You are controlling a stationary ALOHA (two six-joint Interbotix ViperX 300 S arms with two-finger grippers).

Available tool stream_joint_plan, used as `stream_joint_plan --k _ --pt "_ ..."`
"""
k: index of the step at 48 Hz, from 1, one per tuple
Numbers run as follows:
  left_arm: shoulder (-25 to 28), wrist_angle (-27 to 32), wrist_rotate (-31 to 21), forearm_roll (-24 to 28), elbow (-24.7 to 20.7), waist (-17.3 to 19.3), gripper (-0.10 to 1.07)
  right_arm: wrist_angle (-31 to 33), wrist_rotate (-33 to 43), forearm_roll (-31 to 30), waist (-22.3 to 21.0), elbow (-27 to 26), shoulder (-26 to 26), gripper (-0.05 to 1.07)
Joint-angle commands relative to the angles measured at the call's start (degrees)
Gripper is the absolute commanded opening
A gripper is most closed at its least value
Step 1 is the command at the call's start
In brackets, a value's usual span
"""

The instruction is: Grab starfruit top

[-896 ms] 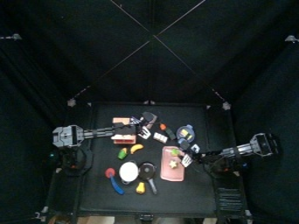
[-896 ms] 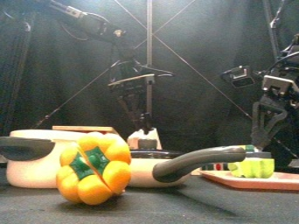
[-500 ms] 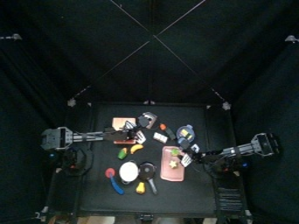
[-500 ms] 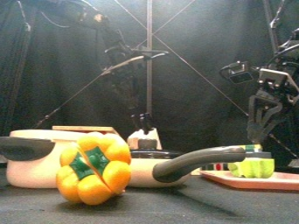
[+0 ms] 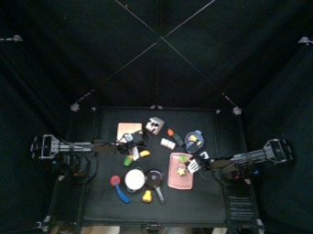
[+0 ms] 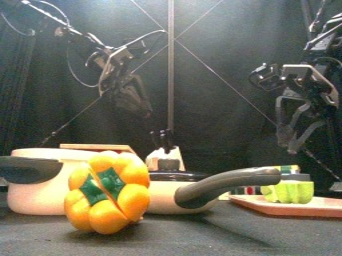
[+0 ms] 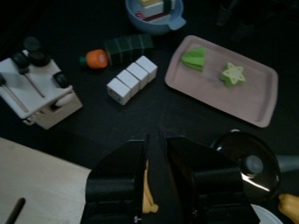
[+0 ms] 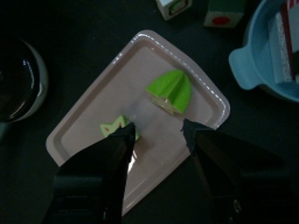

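Note:
The starfruit [image 8: 114, 128] is a small pale yellow-green star lying on the pink board [image 8: 87, 131], next to a larger green wedge [image 8: 172, 91]. My right gripper [image 8: 158, 147] is open above the board, with its left fingertip [image 8: 117, 144] right beside the starfruit. The left wrist view also shows the starfruit [image 7: 233, 74] on the board [image 7: 251, 101]. In the top view the right gripper [image 5: 200, 163] hangs at the board's [image 5: 184, 178] right edge. My left gripper [image 5: 124, 139] is near the table's middle, jaws together.
In the front view a yellow toy pepper [image 6: 107, 192] and a cream pot [image 6: 47, 180] with a long handle [image 6: 227, 186] stand near. A blue bowl [image 8: 274, 52], white blocks [image 7: 131, 79], a wooden board [image 7: 47, 188] and the pot lie around the pink board.
My left arm has moved a little toward the front of the table. My right gripper has stayed over the pink board, shifting only slightly.

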Motion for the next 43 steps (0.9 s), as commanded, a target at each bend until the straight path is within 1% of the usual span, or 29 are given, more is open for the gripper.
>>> stream_joint_plan --k 1,6,11,18,24,29,34,37,43 --pt "-1.8 -5.7 0.2 1.5 2.0 1.1 0.62 3.4 0.3 3.1 -0.3 -2.1 -1.0 0.84" --pt "-2.4 -10.5 0.9 4.3 4.4 2.3 0.62 7.7 0.3 5.1 -0.4 -3.9 -0.9 0.84" --pt "-2.7 -13.3 1.2 6.3 5.6 3.1 0.62 9.5 0.0 5.1 -0.7 -5.4 -0.6 0.84" --pt "-2.7 -15.5 1.3 7.0 7.4 4.8 0.62 9.4 0.1 4.2 -1.2 -6.7 0.0 0.84" --pt "-2.8 -18.0 1.8 7.7 9.1 5.2 0.62 9.4 0.3 4.4 -2.0 -6.4 0.9 0.85" --pt "-2.8 -22.3 2.4 7.8 10.6 4.9 0.62 9.3 0.4 5.6 -2.8 -6.2 1.9 0.85" --pt "-2.8 -27.9 3.1 7.9 12.7 5.0 0.62 9.2 0.4 6.4 -3.0 -6.8 2.7 0.85" --pt "-2.9 -29.3 3.7 8.0 12.7 5.3 0.62 9.1 0.3 6.5 -3.8 -7.1 3.3 0.85" --pt "-3.4 -29.5 4.6 7.7 13.0 5.2 0.62 9.0 0.3 6.2 -5.3 -7.8 4.6 0.88"
